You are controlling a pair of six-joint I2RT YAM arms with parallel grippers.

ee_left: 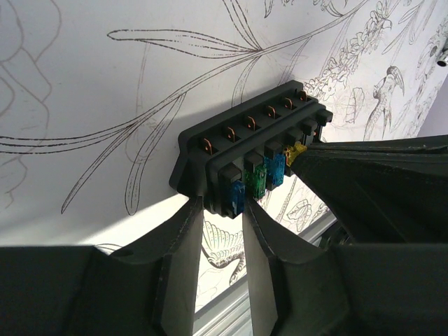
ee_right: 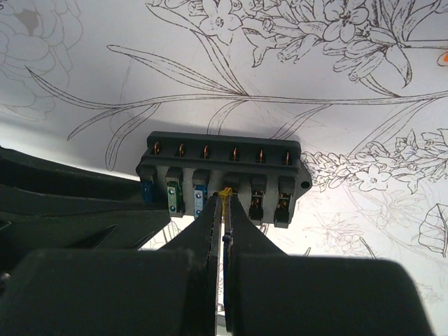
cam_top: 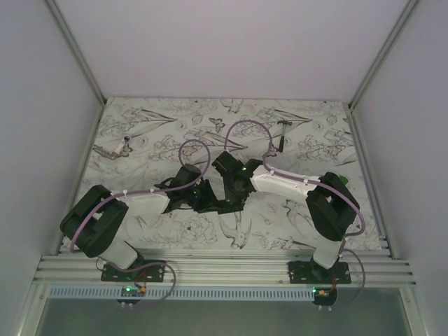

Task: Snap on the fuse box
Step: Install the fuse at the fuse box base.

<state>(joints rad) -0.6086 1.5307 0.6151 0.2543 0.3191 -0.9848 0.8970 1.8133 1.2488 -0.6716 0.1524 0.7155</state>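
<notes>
Fuse box (ee_left: 245, 140) is at the middle of the surface (cam_top: 175, 119), its end clamped by the left gripper (ee_left: 222, 206). The right gripper (ee_right: 224, 210) has its jaws pressed together on a yellow fuse (ee_right: 225, 191). A skewed push could bend the fuse or twist the box loose. A small hammer (cam_top: 281, 133) lies well apart, near the far edge, and obstructs nothing.

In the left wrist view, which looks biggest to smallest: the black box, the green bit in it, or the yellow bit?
1. fuse box, by far.
2. green fuse.
3. yellow fuse; partly covered and farther from the camera, so these two may really match.
</notes>
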